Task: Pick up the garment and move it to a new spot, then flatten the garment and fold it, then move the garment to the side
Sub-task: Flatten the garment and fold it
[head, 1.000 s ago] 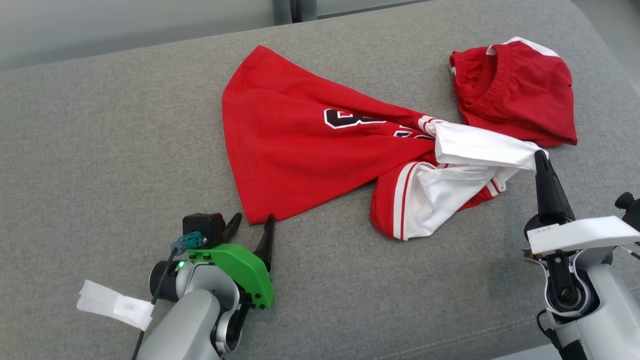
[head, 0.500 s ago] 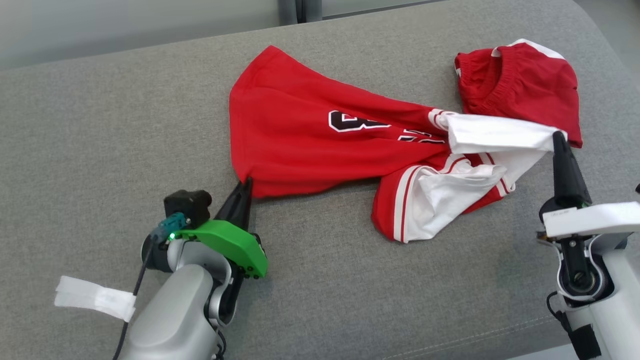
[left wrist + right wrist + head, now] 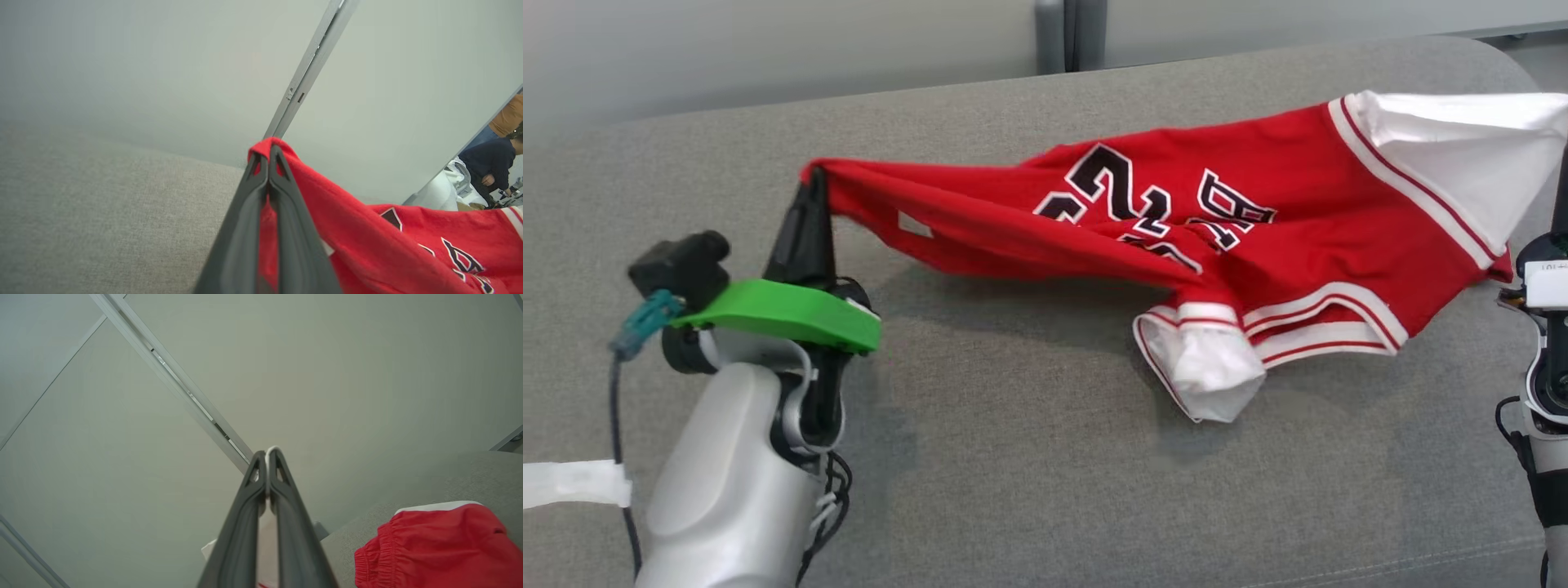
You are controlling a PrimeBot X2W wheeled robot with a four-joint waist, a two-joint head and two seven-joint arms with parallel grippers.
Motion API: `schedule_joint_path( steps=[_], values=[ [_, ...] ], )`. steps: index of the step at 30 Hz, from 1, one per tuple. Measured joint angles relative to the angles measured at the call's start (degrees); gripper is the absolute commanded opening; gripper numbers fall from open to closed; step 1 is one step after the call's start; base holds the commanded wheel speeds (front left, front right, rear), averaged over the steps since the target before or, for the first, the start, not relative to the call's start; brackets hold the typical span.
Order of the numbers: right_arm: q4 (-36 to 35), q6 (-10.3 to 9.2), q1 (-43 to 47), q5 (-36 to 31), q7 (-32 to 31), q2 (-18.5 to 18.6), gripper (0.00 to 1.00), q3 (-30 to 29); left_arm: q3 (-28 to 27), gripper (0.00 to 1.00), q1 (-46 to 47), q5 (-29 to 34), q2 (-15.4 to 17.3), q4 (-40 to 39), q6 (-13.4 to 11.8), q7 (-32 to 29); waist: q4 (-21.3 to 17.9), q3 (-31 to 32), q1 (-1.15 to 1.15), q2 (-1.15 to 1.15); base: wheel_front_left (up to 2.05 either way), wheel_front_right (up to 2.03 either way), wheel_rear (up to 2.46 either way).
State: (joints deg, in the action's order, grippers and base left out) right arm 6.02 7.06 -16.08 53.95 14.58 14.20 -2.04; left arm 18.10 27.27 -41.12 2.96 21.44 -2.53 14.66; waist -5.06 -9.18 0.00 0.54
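Red cloth pinched in closed jaws of left gripper [image 3: 269, 153]: hem corner of garment [image 3: 1176, 237], bunched over tips. Right gripper [image 3: 267, 454] likewise clamped, on edge of upper white sleeve [image 3: 1462, 155]. Garment hangs stretched between both, above grey cushion [image 3: 1013, 474]. Lower white sleeve [image 3: 1209, 376] droops toward surface, contact unclear. Risks, judged: thin white edge barely caught, could slip under tension; drooping sleeve could drag and fold under at set-down; red shorts [image 3: 433, 547] beside right gripper could snag.
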Motion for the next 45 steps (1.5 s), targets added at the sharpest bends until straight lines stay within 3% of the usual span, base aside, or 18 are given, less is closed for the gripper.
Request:
schedule_joint_path(
  steps=[6,17,22,25,29,33,34,35,36,41,45],
  values=[
    [-1.6,0.00,0.1,-0.1,0.0,0.8,0.00,-0.2,-5.8,0.00,-3.4,0.7,0.3,-8.7,0.1,0.0,2.1,1.7,0.00,0.00,0.00,0.00,0.00],
    [-0.7,-0.01,-0.9,-0.9,-2.4,2.1,0.00,3.6,-5.6,0.00,-9.8,2.4,0.0,-13.2,1.3,0.0,6.5,3.6,0.00,0.00,0.00,0.00,0.00],
    [2.3,-0.13,-12.3,-3.6,-4.9,2.3,0.00,6.8,-5.7,0.00,-8.4,0.2,-0.1,-10.1,1.6,0.0,8.3,4.0,0.00,0.00,0.00,0.00,0.00],
    [2.6,-1.14,-22.3,-5.0,-4.8,2.1,0.00,6.9,-6.9,0.00,-3.3,-0.1,-0.1,-9.0,1.5,0.0,8.9,4.3,0.00,0.00,0.00,0.00,0.00],
    [-0.1,-1.08,-33.7,-5.1,-3.1,0.7,0.00,6.1,-7.9,0.00,4.6,0.0,-0.2,-10.8,1.5,0.0,9.1,4.3,0.00,0.00,0.00,0.00,0.00],
    [-0.4,-0.53,-35.2,-3.1,-2.5,-1.6,0.00,7.7,-7.3,0.00,4.8,-0.1,-0.4,-9.2,1.5,0.1,8.8,4.3,0.00,0.00,0.00,0.00,0.00],
    [-0.1,-0.51,-33.9,-2.4,-2.9,-2.1,0.00,9.1,-6.7,0.09,3.5,-0.2,-0.4,-7.8,1.5,-0.1,8.6,4.4,0.00,0.00,0.00,0.00,0.00],
    [0.3,-0.49,-32.0,-1.8,-3.6,-2.5,0.00,10.5,-5.7,0.47,1.6,-0.5,-0.5,-6.1,1.5,-1.1,8.4,4.4,0.00,0.00,0.00,0.00,0.00],
    [0.8,-0.49,-29.6,-0.8,-4.4,-3.4,0.00,11.4,-4.6,1.00,-1.0,-0.8,-0.5,-4.3,1.5,-2.1,8.1,4.3,0.00,0.00,0.00,0.00,0.00],
    [2.8,-0.49,-14.6,6.8,-7.3,-7.4,0.00,13.6,-1.4,1.00,-13.8,-1.1,-0.6,2.2,1.5,-4.6,6.7,4.0,0.00,0.00,0.00,0.00,0.00],
    [1.6,-0.44,-9.9,8.8,-8.4,-7.3,0.00,15.0,-1.7,1.00,-16.2,-1.8,-0.5,2.8,1.5,-4.4,5.6,3.8,0.00,0.00,0.00,0.00,0.00]
  ],
)
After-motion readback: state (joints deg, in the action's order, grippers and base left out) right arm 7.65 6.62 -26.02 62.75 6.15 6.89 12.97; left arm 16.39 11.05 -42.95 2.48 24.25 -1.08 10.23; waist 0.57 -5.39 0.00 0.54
